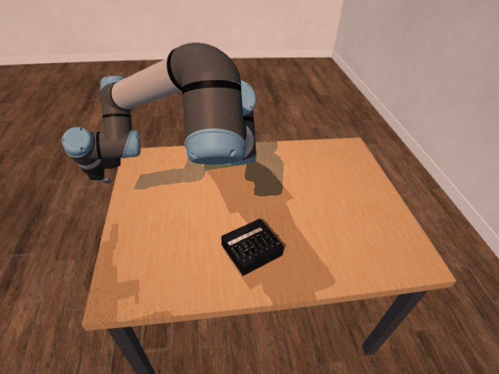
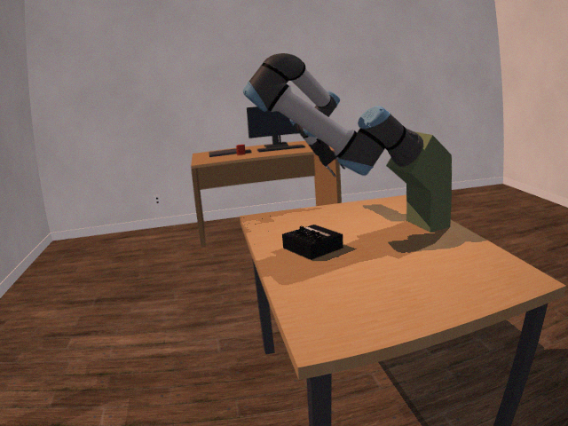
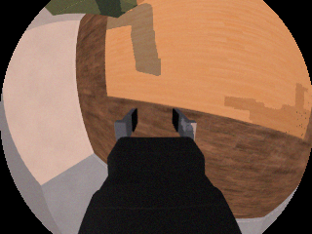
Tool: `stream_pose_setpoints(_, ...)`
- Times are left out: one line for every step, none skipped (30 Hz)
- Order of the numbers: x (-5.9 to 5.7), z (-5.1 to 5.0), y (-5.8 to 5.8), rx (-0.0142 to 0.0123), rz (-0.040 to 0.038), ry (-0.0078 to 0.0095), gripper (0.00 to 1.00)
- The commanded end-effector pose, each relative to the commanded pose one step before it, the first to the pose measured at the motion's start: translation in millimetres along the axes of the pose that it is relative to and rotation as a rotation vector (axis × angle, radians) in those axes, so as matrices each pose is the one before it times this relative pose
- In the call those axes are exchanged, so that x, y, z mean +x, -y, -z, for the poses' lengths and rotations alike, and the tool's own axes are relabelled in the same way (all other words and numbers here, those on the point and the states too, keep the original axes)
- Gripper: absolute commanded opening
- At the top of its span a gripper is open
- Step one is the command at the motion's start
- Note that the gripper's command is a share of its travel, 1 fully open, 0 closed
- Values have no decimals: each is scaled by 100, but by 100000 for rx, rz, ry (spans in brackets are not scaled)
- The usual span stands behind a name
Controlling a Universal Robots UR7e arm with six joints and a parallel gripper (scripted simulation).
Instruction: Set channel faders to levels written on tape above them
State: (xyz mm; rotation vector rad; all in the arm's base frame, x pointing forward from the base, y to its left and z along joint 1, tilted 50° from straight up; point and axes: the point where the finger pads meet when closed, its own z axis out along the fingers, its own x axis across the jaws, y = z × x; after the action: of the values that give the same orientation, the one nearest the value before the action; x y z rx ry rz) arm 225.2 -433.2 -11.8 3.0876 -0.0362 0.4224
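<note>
Top view: the lighting desk (image 1: 253, 246) stands on the wooden table (image 1: 362, 225), slightly toward six o'clock from the table's centre, turned at an angle to the table edges. A pale tape strip (image 1: 244, 237) runs along its far edge; the writing on it and the fader positions are too small to read. My arm folds back from its green pedestal (image 2: 426, 187), at twelve o'clock on the table, and carries my pincer (image 1: 98, 174) out past the table's ten o'clock corner, above the floor and well apart from the desk. Wrist view: my fingers stand fully apart, with nothing between them.
</note>
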Motion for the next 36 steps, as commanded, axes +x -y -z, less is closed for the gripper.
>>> stream_pose_setpoints(-21,35,-45,-114,-32,10,100)
stream_pose_setpoints(0,0,0,0,0,0,100)
stream_pose_setpoints(0,0,0,0,0,0,100)
stream_pose_setpoints(0,0,0,0,0,0,100)
stream_pose_setpoints(0,0,0,0,0,0,100)
stream_pose_setpoints(0,0,0,0,0,0,100)
stream_pose_setpoints(0,0,0,0,0,0,100)
stream_pose_setpoints(0,0,0,0,0,0,100)
stream_pose_setpoints(0,0,0,0,0,0,100)
stream_pose_setpoints(0,0,0,0,0,0,100)
stream_pose_setpoints(0,0,0,0,0,0,100)
stream_pose_setpoints(0,0,0,0,0,0,100)
stream_pose_setpoints(0,0,0,0,0,0,100)
stream_pose_setpoints(0,0,0,0,0,0,100)
stream_pose_setpoints(0,0,0,0,0,0,100)
stream_pose_setpoints(0,0,0,0,0,0,100)
stream_pose_setpoints(0,0,0,0,0,0,100)
stream_pose_setpoints(1,1,0,-1,2,-1,100)
stream_pose_setpoints(5,4,2,-3,15,-5,100)
stream_pose_setpoints(13,10,7,-8,39,-13,100)
stream_pose_setpoints(24,19,13,-15,74,-24,100)
stream_pose_setpoints(39,30,20,-25,120,-39,100)
stream_pose_setpoints(57,44,29,-36,175,-57,100)
stream_pose_setpoints(77,60,40,-49,238,-78,100)
stream_pose_setpoints(101,77,52,-64,309,-101,100)
stream_pose_setpoints(126,97,65,-80,387,-127,100)
stream_pose_setpoints(154,117,80,-98,471,-154,100)
stream_pose_setpoints(183,139,95,-116,561,-184,100)
stream_pose_setpoints(214,162,111,-136,656,-215,100)
stream_pose_setpoints(247,185,128,-156,755,-247,100)
stream_pose_setpoints(281,209,145,-177,858,-281,100)
stream_pose_setpoints(316,233,163,-199,964,-316,100)
stream_pose_setpoints(0,0,0,0,0,0,100)
stream_pose_setpoints(0,0,0,0,0,0,100)
stream_pose_setpoints(352,258,181,-222,1072,-352,100)
stream_pose_setpoints(389,282,200,-244,1183,-389,100)
